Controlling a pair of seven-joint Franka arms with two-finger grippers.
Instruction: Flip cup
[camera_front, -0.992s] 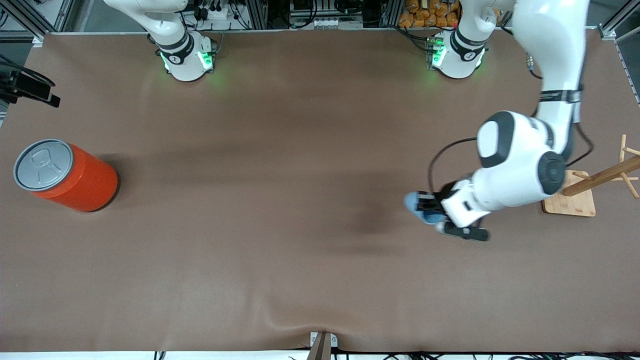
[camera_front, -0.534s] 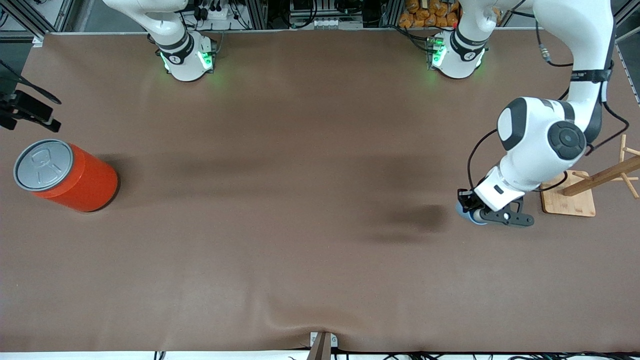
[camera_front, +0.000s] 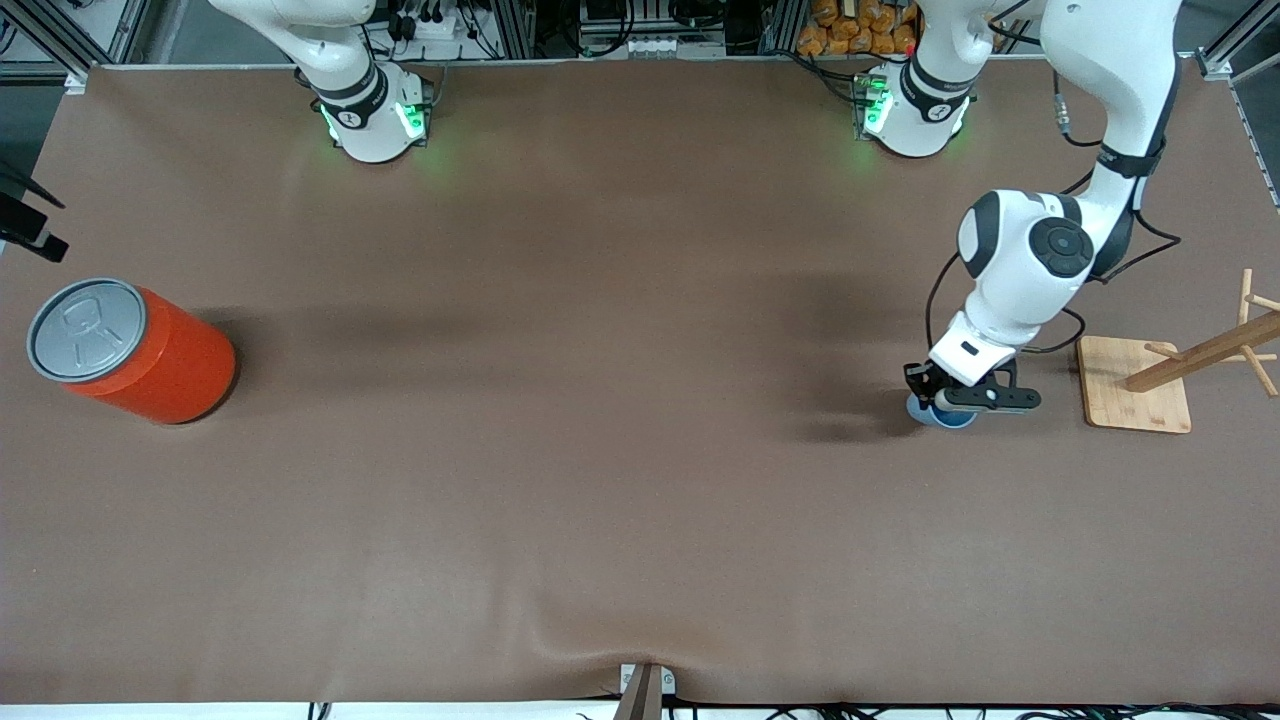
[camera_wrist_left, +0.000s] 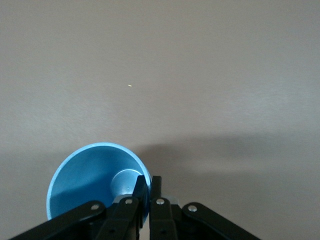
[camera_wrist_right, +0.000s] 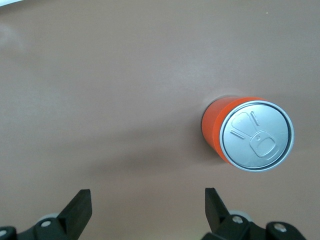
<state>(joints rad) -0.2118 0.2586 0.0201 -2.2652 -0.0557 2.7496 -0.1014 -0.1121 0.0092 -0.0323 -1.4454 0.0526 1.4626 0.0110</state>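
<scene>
Brown bench (camera_front: 600, 480), plain matte cover. Cup (camera_front: 942, 414) light-blue, mouth up, toward left arm's end, just beside wooden rack (camera_front: 1150, 385). Left end effector (camera_front: 938, 398) down at cup, fingers (camera_wrist_left: 156, 192) pinched tight on its wall, one inside, one outside. Right end effector (camera_wrist_right: 147, 205) up over orange can (camera_front: 130, 350), fingers spread wide, holding nothing.

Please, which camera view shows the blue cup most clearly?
The left wrist view: the cup shows its open mouth and inside, its rim pinched by the left gripper. The front view shows only a sliver under the gripper; the right wrist view shows none.
</scene>
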